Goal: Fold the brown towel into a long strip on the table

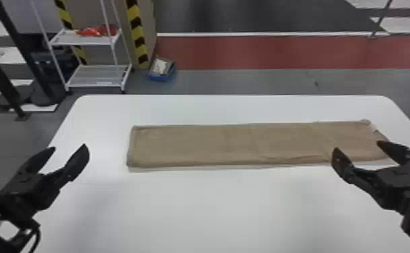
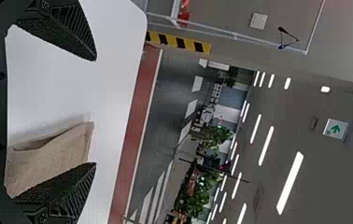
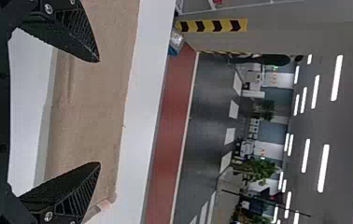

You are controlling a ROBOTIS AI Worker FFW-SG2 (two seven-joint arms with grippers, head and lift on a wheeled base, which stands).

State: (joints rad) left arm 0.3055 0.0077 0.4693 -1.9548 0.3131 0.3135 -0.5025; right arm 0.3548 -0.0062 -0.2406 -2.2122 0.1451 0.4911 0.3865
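As the brown towel [image 1: 247, 144] lies left to right along the table [image 1: 214, 208], any last straightening probably favours the right gripper [image 1: 358, 146], fingers spread by its right end; the left gripper [image 1: 69, 146], also spread, sits off its left end

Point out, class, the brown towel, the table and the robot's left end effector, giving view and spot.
Brown towel [image 1: 247, 143]: head view, middle of its upper face.
Table [image 1: 220, 205]: head view, bare near part of its top.
Left end effector [image 1: 69, 147]: head view, midway between its fingertips.
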